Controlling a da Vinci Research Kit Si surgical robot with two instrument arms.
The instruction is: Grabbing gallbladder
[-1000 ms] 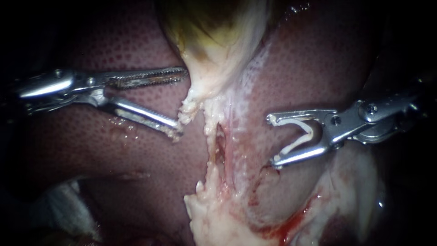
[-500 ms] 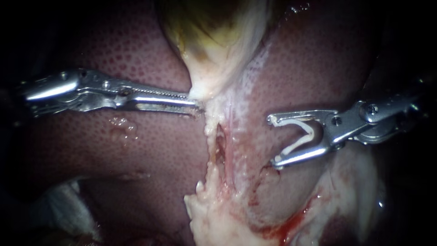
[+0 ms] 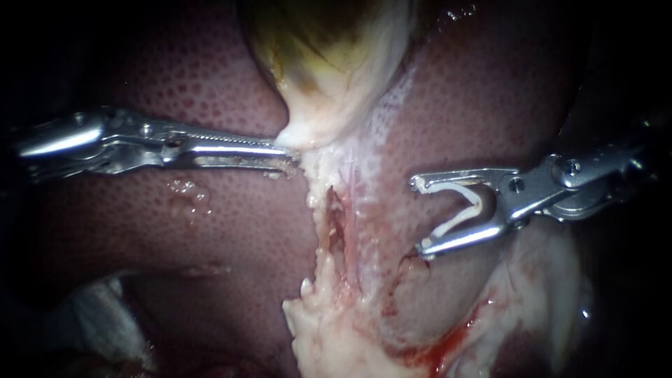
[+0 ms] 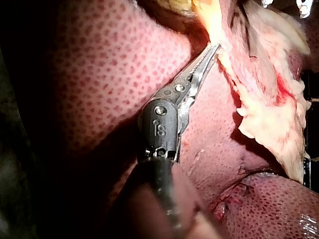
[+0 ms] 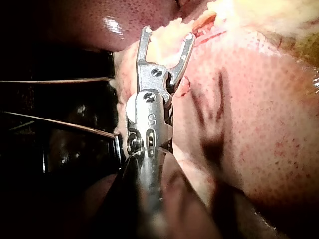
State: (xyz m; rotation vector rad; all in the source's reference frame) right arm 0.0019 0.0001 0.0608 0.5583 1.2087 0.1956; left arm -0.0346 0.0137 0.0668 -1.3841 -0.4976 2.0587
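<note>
The gallbladder [image 3: 329,70] hangs yellow-green and pale at the top centre and narrows to a white neck between lobes of the liver [image 3: 175,231]. My left instrument [image 3: 290,157] comes in level from the left, its toothed jaws shut on the edge of that neck. In the left wrist view the same jaws [image 4: 212,50] pinch the pale tissue just under the gallbladder [image 4: 209,15]. My right instrument [image 3: 418,217] hovers over the liver to the right of the neck. Its jaws stand wide apart with a white clip [image 3: 478,203] seated between them. The right wrist view shows its jaws [image 5: 166,34] spread in front of pale tissue.
Below the neck runs a raw reddish groove [image 3: 336,217] down to a frayed pale mass [image 3: 329,329]. Blood pools at the lower right [image 3: 441,343]. White material [image 3: 105,315] lies at the lower left.
My left instrument's jaws, open beside the neck one second ago, have closed on its edge and drawn it slightly left. The right instrument has not moved.
</note>
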